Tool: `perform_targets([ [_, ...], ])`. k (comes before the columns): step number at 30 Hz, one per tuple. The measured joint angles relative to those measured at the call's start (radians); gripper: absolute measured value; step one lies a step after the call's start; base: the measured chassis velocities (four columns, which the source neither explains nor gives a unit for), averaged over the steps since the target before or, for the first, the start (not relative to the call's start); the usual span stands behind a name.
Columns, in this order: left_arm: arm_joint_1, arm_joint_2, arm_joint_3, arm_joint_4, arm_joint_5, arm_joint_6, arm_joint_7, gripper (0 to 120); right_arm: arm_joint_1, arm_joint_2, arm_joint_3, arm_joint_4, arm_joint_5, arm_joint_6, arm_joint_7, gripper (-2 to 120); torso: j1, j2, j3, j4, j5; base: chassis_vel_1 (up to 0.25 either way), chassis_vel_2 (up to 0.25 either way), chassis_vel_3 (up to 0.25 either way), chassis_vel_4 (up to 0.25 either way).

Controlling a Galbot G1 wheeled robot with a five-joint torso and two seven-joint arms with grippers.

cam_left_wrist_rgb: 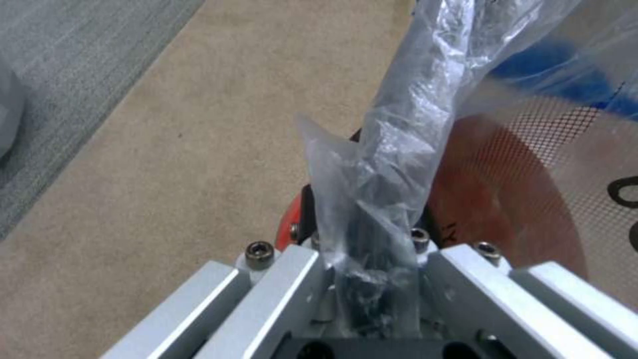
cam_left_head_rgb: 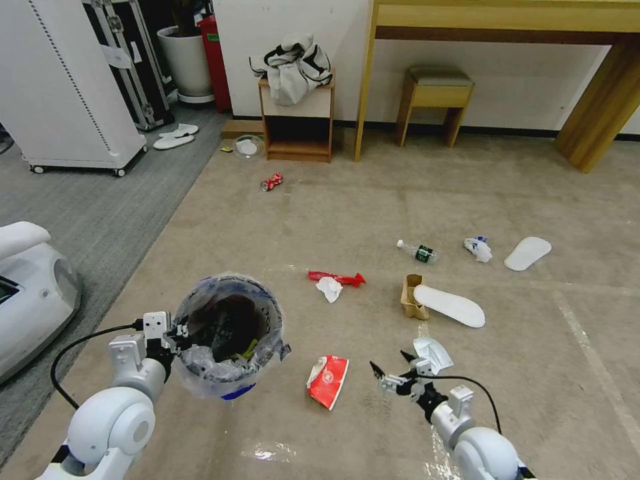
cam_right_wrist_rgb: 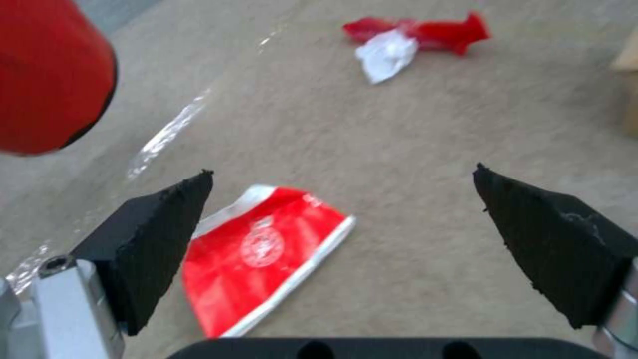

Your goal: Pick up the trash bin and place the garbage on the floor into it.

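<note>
The beige carpet floor (cam_left_head_rgb: 400,200) is seen strewn with litter, and the trash bin (cam_left_head_rgb: 230,337), lined with a crinkled clear bag, is held up off it at the robot's left. The bin is gripped at its rim by the left gripper (cam_left_head_rgb: 175,331), whose jaws are clamped on the rim and the bag's fold, as is shown in the left wrist view. The bin pick-up is judged done; the collecting of garbage is the step in hand. The right gripper (cam_left_head_rgb: 390,370) is held low with its jaws wide apart, just beside a flat red snack wrapper (cam_left_head_rgb: 328,380), which lies on the carpet near the bin. Farther off lie a white slipper (cam_left_head_rgb: 450,305), a brown carton (cam_left_head_rgb: 411,297), a white tissue (cam_left_head_rgb: 329,288) and a green-label bottle (cam_left_head_rgb: 418,251). A descent onto the wrapper's edge is called for next, then a closing pinch.
</note>
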Motion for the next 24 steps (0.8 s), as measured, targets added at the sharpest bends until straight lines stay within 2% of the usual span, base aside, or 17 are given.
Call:
perform_targets([
  [11,-0.012,-0.007,-0.007,0.024,0.004,-0.009,0.011,1,0.073,0.081,-0.098,-0.096,0.015,-0.001,0.000,100,0.000,0.000,0.000,0.0001,-0.0001,0.000,0.000,0.000,0.000],
  [24,-0.035,-0.016,0.004,0.048,0.011,-0.010,0.012,1,0.147,0.132,-0.156,-0.168,0.044,0.006,-0.011,100,0.000,0.000,0.000,0.0000,0.0000,0.000,0.000,0.000,0.000],
])
